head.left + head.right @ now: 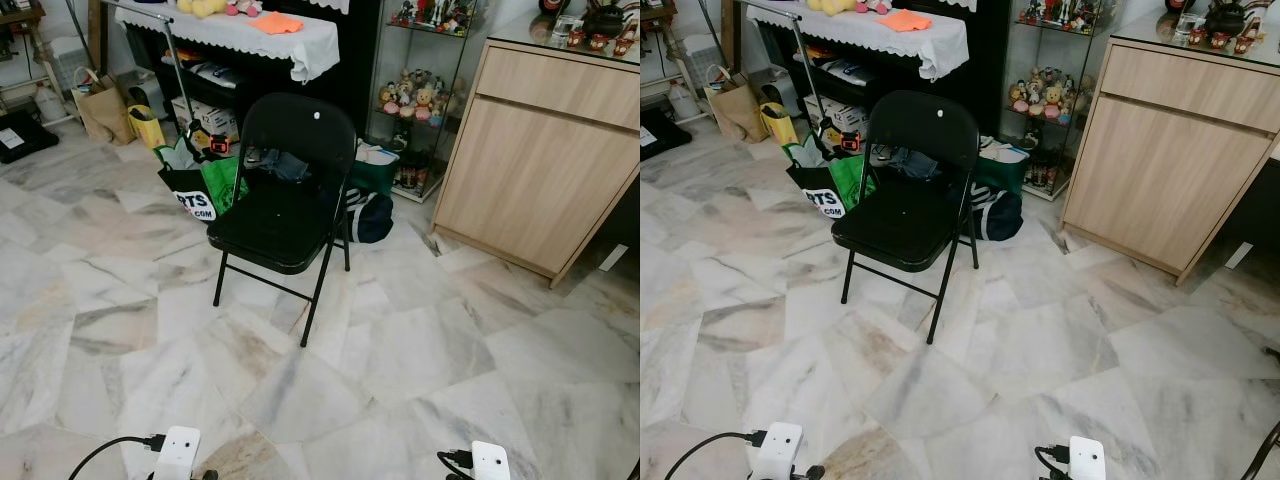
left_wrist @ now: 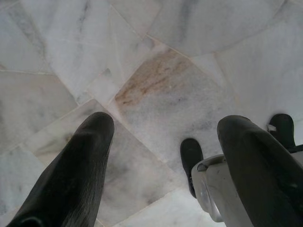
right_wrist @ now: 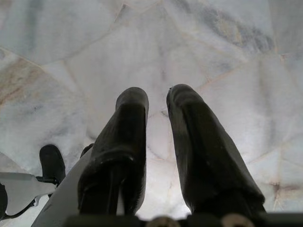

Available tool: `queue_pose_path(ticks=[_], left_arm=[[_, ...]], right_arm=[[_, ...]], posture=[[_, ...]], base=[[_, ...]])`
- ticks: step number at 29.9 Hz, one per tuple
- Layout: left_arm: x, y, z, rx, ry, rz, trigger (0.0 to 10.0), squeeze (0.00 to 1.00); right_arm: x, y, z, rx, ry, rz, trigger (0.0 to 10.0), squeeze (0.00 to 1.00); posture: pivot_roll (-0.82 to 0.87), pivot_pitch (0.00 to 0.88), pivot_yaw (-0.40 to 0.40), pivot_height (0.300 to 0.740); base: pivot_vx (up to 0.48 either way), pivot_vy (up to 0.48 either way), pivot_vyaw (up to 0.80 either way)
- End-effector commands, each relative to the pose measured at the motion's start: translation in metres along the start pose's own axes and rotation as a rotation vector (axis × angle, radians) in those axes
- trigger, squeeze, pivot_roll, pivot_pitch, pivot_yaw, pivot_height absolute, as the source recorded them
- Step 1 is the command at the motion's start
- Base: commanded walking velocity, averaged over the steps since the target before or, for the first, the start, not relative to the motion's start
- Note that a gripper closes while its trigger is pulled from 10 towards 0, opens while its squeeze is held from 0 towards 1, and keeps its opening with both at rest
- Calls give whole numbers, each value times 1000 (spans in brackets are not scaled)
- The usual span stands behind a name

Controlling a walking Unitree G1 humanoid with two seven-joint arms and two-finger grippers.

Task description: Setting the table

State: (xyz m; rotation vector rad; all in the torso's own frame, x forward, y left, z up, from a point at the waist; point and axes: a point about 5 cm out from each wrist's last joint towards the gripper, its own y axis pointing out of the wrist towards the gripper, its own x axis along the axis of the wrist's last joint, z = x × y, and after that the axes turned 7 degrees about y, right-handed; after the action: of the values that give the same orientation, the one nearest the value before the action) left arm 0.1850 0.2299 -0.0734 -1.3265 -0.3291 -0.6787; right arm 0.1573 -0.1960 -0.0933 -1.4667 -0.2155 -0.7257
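A black metal folding chair (image 1: 285, 205) stands mid-frame on the pale marble floor (image 1: 420, 350). Both arms hang down over that floor: the left gripper (image 2: 163, 130) with fingers wide, the right gripper (image 3: 157, 101) with fingers narrow, holding nothing.

- Marble floor (image 1: 420, 350), pale with grey and rust veins, laid in angled slabs.
- Black folding chair (image 1: 285, 215) dead centre, its back toward 12 o'clock.
- At 11 o'clock, a dark unit draped in a white cloth (image 1: 250, 35); bags (image 1: 200, 185) and boxes crowd the floor beneath.
- At 1 o'clock, a glass cabinet (image 1: 425, 90) of small figurines.
- At 2 o'clock, a light wood sideboard (image 1: 545, 150).
- Soft, even daylight.
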Motion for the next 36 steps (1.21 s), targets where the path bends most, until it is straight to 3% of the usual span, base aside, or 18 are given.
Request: queue_pose_path(ticks=[1, 5, 36], left_arm=[[-26, -8, 13, -26, -159, 91, 10000, 0], [-11, -3, 11, -29, -147, 28, 10000, 0], [-2, -3, 25, -10, -82, 7, 10000, 0]], right_arm=[[6, 3, 14, 91, -34, 6, 10000, 0], [4, 2, 11, 90, -2, 1, 10000, 0], [-1, 1, 11, 59, 107, -11, 10000, 0]], posture=[[138, 3, -114, 740], [151, 0, -104, 740], [151, 12, -58, 740]], base=[[0, 0, 0], [0, 0, 0], [0, 0, 0]])
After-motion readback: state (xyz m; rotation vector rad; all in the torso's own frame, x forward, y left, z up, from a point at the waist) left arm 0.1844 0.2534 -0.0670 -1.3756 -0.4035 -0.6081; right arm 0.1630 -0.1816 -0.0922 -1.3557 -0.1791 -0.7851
